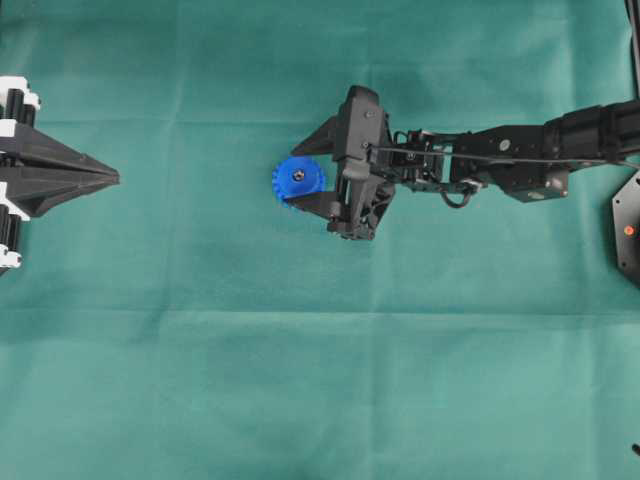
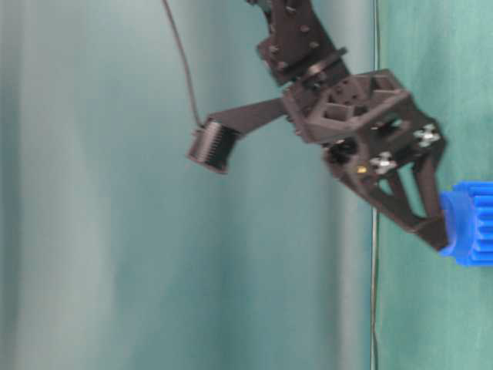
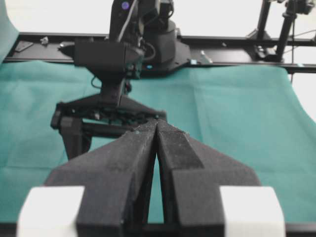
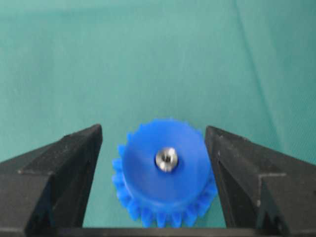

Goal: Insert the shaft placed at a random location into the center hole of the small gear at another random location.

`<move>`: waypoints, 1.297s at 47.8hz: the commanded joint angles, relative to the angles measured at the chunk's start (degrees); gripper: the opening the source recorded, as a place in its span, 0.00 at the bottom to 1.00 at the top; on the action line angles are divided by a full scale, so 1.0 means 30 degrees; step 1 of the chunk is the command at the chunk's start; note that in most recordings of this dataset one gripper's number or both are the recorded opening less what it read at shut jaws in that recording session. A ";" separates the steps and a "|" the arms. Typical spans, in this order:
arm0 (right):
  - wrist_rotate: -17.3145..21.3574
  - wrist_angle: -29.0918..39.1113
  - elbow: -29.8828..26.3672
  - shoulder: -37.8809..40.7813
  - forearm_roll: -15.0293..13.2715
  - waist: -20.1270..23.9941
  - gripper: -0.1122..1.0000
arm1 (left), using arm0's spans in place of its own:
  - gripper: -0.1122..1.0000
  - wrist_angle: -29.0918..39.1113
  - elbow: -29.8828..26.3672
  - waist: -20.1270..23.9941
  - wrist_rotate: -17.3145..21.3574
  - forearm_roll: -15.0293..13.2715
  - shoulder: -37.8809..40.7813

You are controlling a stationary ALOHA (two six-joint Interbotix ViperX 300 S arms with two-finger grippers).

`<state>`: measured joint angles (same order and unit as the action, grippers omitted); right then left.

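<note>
Your right gripper [image 4: 154, 163] stands wide open, one finger either side of the gear [image 4: 165, 170], clear of it; the gear lies flat on the green cloth [image 1: 300, 380] mid-table; the shaft [image 4: 167, 159] sits upright in the hub's centre; your left gripper [image 1: 112, 178] is closed, empty, well apart at the left edge.
</note>
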<state>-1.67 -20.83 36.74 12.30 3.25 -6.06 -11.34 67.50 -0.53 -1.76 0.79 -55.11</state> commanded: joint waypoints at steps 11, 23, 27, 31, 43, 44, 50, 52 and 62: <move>-0.0205 0.1260 -0.0293 -0.2666 0.0000 0.0029 0.85 | 0.10 -0.0088 -0.0439 -0.0029 -0.0029 0.0059 0.0088; -0.0205 0.1758 -0.0234 -0.3662 -0.0029 0.0029 0.85 | 0.10 -0.0088 -0.0439 -0.0029 -0.0029 0.0059 0.0088; -0.0205 0.1787 -0.0205 -0.3691 -0.0029 0.0029 0.85 | 0.10 -0.0088 -0.0439 -0.0029 -0.0029 0.0059 0.0088; -0.0205 0.1787 -0.0176 -0.3721 -0.0029 0.0029 0.85 | 0.10 -0.0088 -0.0439 -0.0029 -0.0029 0.0059 0.0088; -0.0205 0.1729 0.0674 -0.4365 -0.0029 0.0059 0.85 | 0.10 -0.0088 -0.0439 -0.0029 -0.0029 0.0059 0.0088; -0.0205 0.1729 0.0791 -0.4453 -0.0029 0.0059 0.85 | 0.10 -0.0088 -0.0439 -0.0029 -0.0029 0.0059 0.0088; -0.0205 0.1699 0.1523 -0.5156 -0.0029 0.0029 0.85 | 0.10 -0.0088 -0.0439 -0.0029 -0.0029 0.0059 0.0088; -0.0205 0.1699 0.1846 -0.5420 -0.0029 0.0029 0.85 | 0.10 -0.0088 -0.0439 -0.0029 -0.0029 0.0059 0.0088; -0.0146 0.1699 0.3281 -0.6563 0.0000 0.0029 0.85 | 0.10 -0.0117 -0.0439 -0.0029 -0.0029 0.0059 0.0088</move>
<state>-1.76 -15.38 45.88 -4.83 3.25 -6.06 -11.34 67.50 -0.53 -1.76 0.79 -55.11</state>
